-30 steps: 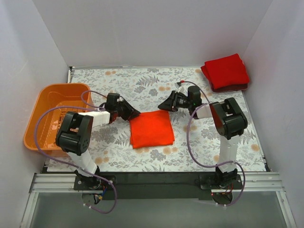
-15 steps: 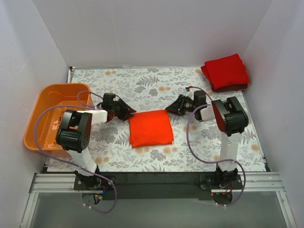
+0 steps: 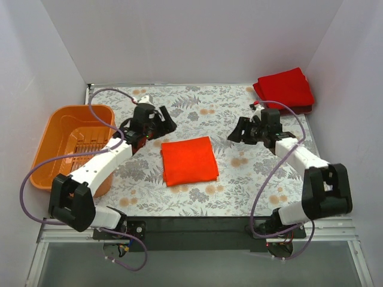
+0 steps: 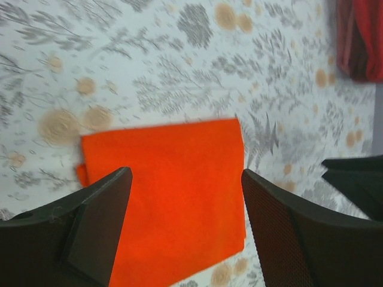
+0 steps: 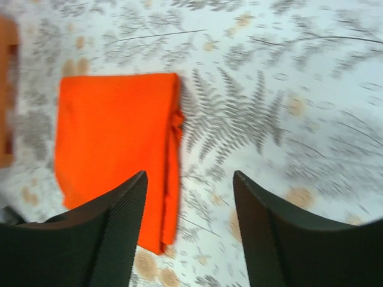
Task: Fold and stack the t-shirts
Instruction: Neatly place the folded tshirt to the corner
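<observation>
- 1 orange-red t-shirt (image 3: pixel 189 160) lies folded flat mid-desk, between left tool (image 3: pixel 167 124) and right tool (image 3: pixel 235 131), touching neither.
- Left tool: jaws spread, nothing in them, held over the desk just past the shirt's far-left corner.
- Right tool: jaws spread, nothing in them, off the shirt's right side, near its far-right corner.
- Deeper red t-shirt (image 3: pixel 285 89) sits folded in the far-right desk corner, beyond the right tool and well apart from the orange-red one.
- Desk (image 3: pixel 197 104): white cover, grey fern and tan flower print.
- Orange basket (image 3: pixel 66 140) at the left edge.
- Plain white walls (image 3: pixel 191 42) on 3 sides.
</observation>
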{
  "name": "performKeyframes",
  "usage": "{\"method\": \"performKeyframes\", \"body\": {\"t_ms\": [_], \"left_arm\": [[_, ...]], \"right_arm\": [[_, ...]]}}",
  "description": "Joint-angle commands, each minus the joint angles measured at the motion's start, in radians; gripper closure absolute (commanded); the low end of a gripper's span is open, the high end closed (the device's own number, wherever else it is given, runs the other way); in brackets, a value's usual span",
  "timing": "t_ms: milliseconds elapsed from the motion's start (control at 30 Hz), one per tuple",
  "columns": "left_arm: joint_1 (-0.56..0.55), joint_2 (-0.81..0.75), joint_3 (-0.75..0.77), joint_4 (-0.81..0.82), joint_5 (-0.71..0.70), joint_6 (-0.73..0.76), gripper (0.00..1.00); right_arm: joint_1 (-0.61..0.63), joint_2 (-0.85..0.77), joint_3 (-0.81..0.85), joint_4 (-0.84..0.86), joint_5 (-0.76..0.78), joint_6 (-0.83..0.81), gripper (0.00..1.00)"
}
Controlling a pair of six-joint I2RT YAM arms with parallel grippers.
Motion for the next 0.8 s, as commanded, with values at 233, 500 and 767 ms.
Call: {"method": "performKeyframes", "body": {"t_ms": [233, 500, 767], "left_arm": [[-0.559, 0.134, 0.154, -0.26, -0.346, 0.157, 0.36], [-0.796, 0.412, 0.327, -0.304, -0.457, 0.246, 0.43], [-0.842, 0.585, 0.397, -0.292, -0.497, 0.289, 0.51]], "right_arm": [[-0.033, -0.369, -0.081, -0.448, 0.447, -0.199, 0.01], [-0.083, -0.399, -0.138, -0.449, 0.435, -0.151, 0.02], [-0.102, -0.382, -0.18, -0.426, 0.37, -0.162, 0.02]]}}
